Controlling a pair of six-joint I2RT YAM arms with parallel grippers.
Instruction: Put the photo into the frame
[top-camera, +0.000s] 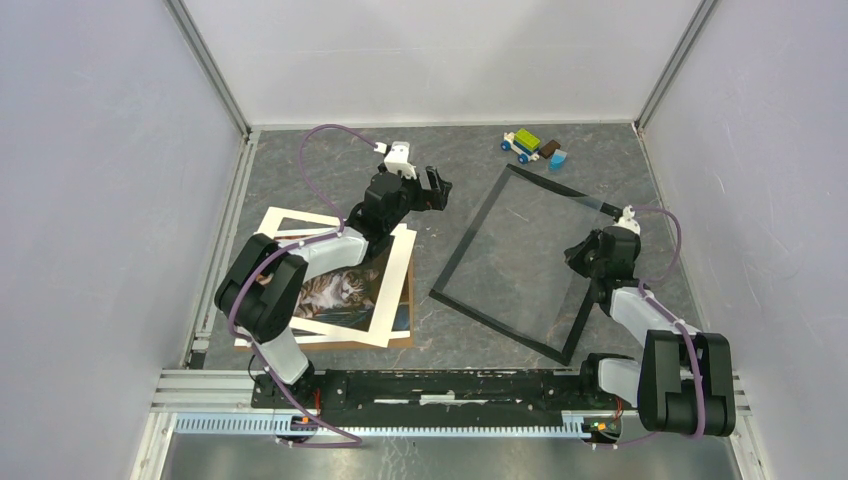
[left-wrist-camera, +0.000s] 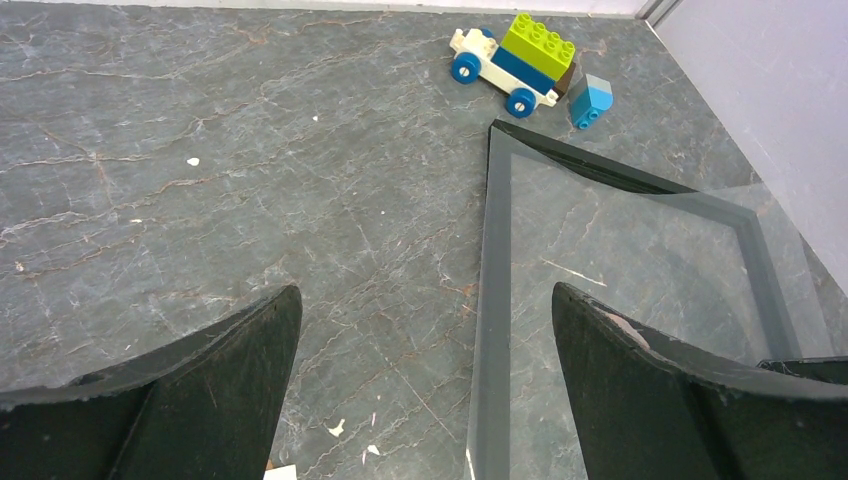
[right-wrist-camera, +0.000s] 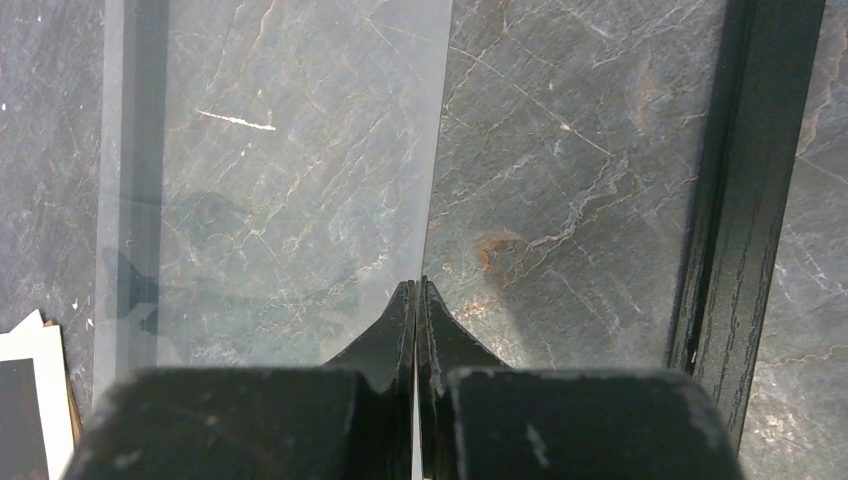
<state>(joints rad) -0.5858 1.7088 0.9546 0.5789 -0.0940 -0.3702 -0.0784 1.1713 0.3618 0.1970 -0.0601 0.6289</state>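
Observation:
The black frame (top-camera: 452, 302) lies flat on the table, right of centre. Its side rail (right-wrist-camera: 745, 200) shows in the right wrist view and its far corner (left-wrist-camera: 600, 170) in the left wrist view. My right gripper (top-camera: 598, 252) (right-wrist-camera: 418, 285) is shut on the edge of a clear pane (right-wrist-camera: 280, 150) (left-wrist-camera: 640, 260), which is tilted over the frame. The photo (top-camera: 335, 290) of the cat lies at the left, partly hidden under my left arm. My left gripper (top-camera: 432, 188) (left-wrist-camera: 425, 295) hangs open over bare table beside the frame's far left edge, holding nothing.
The photo rests on a stack with a white mat (top-camera: 300, 225) and a brown board (top-camera: 405, 300). A toy car of building blocks (top-camera: 528, 145) (left-wrist-camera: 510, 60) and a blue block (left-wrist-camera: 590, 100) stand at the back by the frame's far corner. White walls close in the table.

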